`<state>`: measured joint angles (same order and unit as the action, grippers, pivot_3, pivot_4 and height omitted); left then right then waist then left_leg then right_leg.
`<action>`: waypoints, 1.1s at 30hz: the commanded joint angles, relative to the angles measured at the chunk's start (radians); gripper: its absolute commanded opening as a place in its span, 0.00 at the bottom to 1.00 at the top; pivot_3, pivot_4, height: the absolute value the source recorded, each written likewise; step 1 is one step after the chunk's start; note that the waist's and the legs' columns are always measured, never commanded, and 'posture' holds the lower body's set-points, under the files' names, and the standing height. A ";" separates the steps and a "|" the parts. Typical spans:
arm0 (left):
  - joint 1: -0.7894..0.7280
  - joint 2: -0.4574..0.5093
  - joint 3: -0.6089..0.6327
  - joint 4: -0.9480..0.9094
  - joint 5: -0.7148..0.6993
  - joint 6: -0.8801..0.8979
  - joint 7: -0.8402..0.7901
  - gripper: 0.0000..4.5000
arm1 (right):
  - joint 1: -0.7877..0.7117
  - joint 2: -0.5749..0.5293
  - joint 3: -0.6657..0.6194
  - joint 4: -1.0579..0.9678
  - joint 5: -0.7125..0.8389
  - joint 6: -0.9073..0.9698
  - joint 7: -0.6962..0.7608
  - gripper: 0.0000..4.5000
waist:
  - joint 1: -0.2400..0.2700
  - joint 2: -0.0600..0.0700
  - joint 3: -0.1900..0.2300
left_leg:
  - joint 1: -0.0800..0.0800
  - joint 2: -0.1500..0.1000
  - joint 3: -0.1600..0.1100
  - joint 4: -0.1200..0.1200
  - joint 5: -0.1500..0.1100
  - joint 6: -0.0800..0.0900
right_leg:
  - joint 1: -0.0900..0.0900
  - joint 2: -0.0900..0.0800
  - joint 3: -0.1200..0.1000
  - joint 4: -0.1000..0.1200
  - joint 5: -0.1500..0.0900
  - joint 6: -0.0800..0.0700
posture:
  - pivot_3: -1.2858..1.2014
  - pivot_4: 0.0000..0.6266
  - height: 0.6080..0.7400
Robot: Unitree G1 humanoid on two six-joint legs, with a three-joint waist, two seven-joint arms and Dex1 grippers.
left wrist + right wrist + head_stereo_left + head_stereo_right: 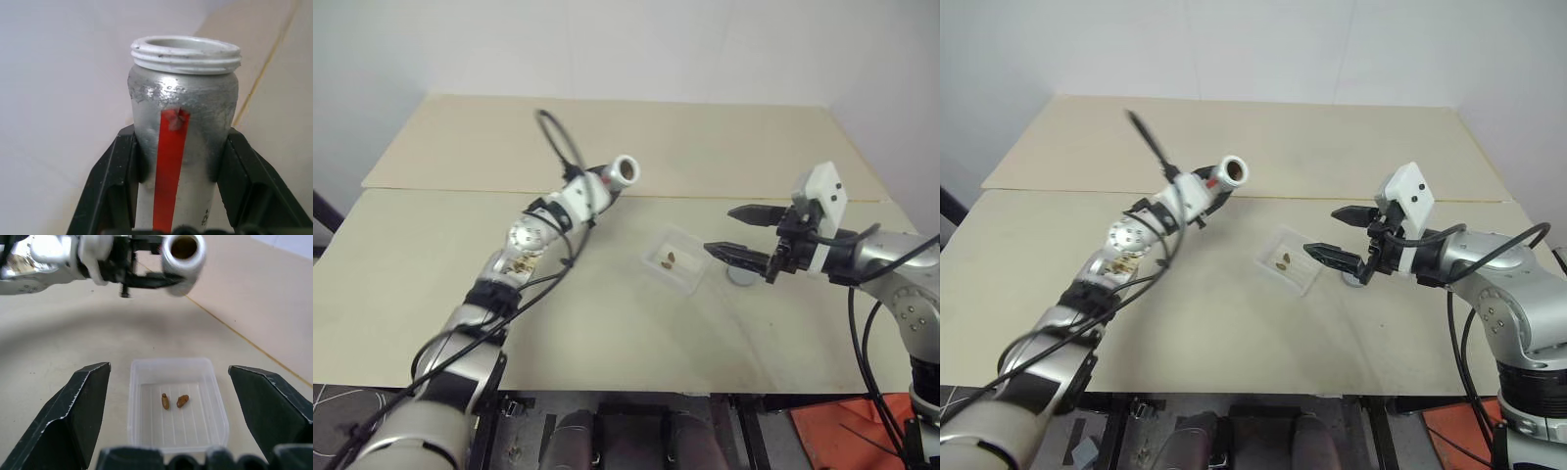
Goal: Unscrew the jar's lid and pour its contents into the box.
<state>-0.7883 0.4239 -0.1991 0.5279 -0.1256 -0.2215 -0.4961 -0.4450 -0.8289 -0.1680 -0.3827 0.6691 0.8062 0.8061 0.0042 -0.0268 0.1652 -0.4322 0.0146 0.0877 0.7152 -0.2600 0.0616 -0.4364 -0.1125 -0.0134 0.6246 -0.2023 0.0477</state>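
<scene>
My left gripper (607, 184) is shut on the silvery-grey jar (625, 172), held in the air above the table left of the box. The jar has a red stripe (168, 166) and no cap; its white threaded mouth (186, 51) is open and points up at a slant to the right. The clear box (690, 271) rests on the table with two brown contents pieces (173, 401) inside. To the right of the box my right gripper (719, 229) hovers open with nothing between its fingers. The grey lid (739, 276) lies on the table under that gripper, partly hidden by it.
The table is two beige boards with a seam (705, 197) running across behind the box. A white wall stands at the back. A black cable loop (558, 137) sticks up from my left wrist. An orange cloth (847, 436) lies on the floor, front right.
</scene>
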 commanded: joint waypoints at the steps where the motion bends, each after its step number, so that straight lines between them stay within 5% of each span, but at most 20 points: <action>1: 0.102 0.010 0.106 -0.245 -0.192 0.270 -0.071 0.41 | -0.011 -0.014 -0.021 0.003 -0.010 -0.046 0.023 0.99 | -0.004 0.000 0.000 | 0.002 0.000 0.000 0.000 0.000 0.000 | 0.001 0.000 0.000 0.000 0.000 0.000 | 0.52 0.24 1.00; 17: 0.357 -0.116 0.220 -0.269 -0.178 0.242 -0.069 0.41 | 0.009 0.000 -0.028 -0.032 0.003 -0.028 0.020 0.99 | 0.007 0.000 0.000 | 0.016 0.000 -0.002 -0.001 -0.004 0.007 | 0.014 0.000 0.001 -0.001 0.000 -0.001 | 0.52 0.24 1.00; 20: 0.389 -0.106 0.231 -0.290 -0.185 0.247 -0.087 0.64 | 0.014 -0.001 -0.032 -0.042 0.009 -0.024 0.019 1.00 | 0.005 0.001 0.000 | 0.016 0.000 -0.001 -0.001 -0.004 0.007 | 0.014 0.000 0.001 -0.001 0.000 -0.001 | 0.52 0.24 1.00; 25: 0.471 -0.039 0.238 -0.372 -0.182 0.254 -0.143 0.99 | 0.017 0.001 -0.027 -0.042 0.008 -0.025 0.021 1.00 | 0.001 0.001 0.000 | 0.017 0.000 -0.001 -0.002 -0.004 0.007 | 0.013 0.000 0.002 -0.001 0.000 -0.002 | 0.52 0.24 1.00; 33: 0.687 0.316 0.451 -0.689 -0.408 0.451 -0.413 1.00 | 0.092 -0.044 -0.042 -0.063 -0.011 -0.049 0.063 1.00 | -0.007 0.001 -0.001 | 0.017 0.002 -0.001 -0.004 -0.005 0.007 | 0.012 -0.001 0.001 -0.001 -0.002 -0.005 | 0.52 0.24 1.00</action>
<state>-0.1107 0.7059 0.1868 -0.0790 -0.4638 0.1897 -0.8509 -0.3510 -0.8569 -0.1717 -0.4164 0.6510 0.7897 0.8507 -0.0024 -0.0256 0.1647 -0.4147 0.0162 0.0868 0.7107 -0.2647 0.0681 -0.4247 -0.1142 -0.0123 0.6239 -0.2045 0.0429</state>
